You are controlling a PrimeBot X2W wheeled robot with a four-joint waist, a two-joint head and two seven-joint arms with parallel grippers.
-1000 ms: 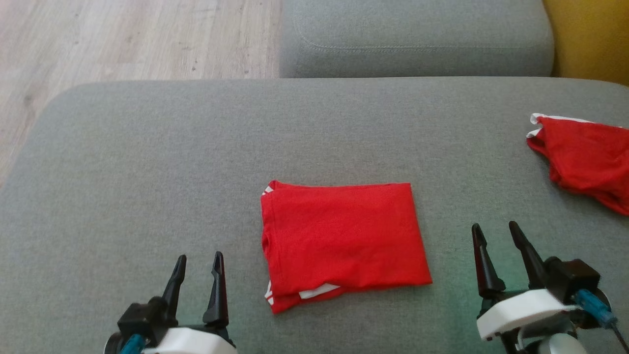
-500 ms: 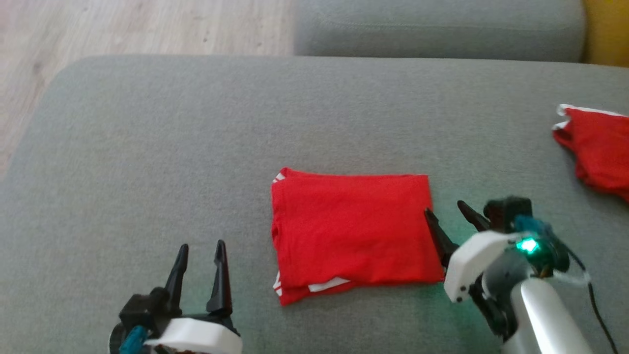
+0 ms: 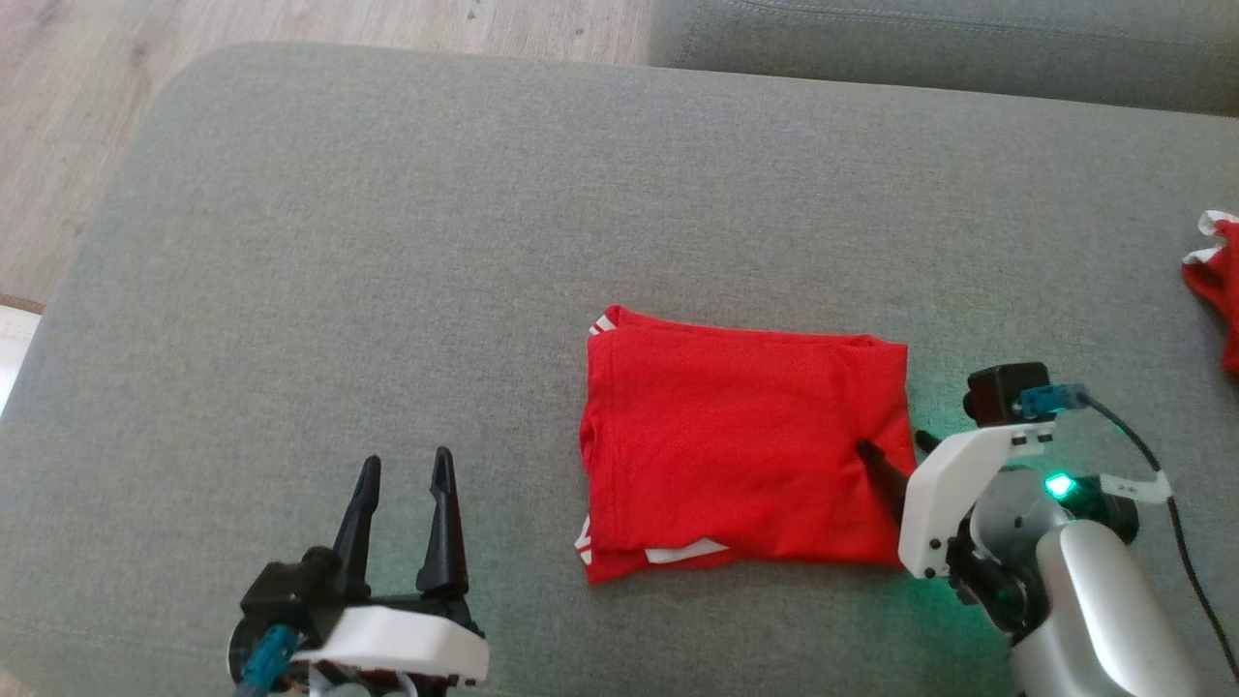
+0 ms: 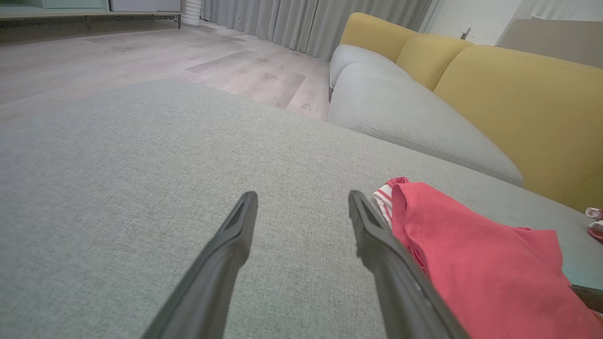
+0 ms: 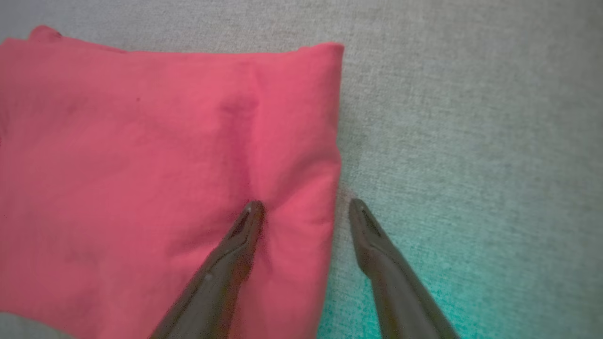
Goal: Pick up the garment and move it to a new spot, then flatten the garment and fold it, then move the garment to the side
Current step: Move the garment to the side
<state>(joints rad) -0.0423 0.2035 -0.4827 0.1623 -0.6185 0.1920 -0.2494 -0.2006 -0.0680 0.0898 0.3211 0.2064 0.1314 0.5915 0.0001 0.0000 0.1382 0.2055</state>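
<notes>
The garment (image 3: 736, 445) is a red cloth with white trim, folded into a rectangle in the middle of the grey sofa cushion (image 3: 387, 271). My right gripper (image 3: 895, 450) straddles its right edge, open: one fingertip presses into the red cloth and dents it, the other rests on the cushion beside it. The right wrist view shows the same, with the gripper (image 5: 304, 207) over the garment's (image 5: 141, 165) edge. My left gripper (image 3: 404, 479) stands open over bare cushion, left of the garment. In the left wrist view the gripper (image 4: 301, 200) has the garment (image 4: 476, 263) to its right.
A second red cloth (image 3: 1215, 295) lies at the cushion's far right edge. Another grey seat cushion (image 3: 920, 44) lies behind, with a yellow sofa back (image 4: 527, 108) beyond it. Wooden floor (image 3: 242, 34) shows at the upper left.
My right gripper has swung in from the lower right onto the garment's right edge and now dents it. The camera has tipped, shifting the picture. The left gripper has stayed put.
</notes>
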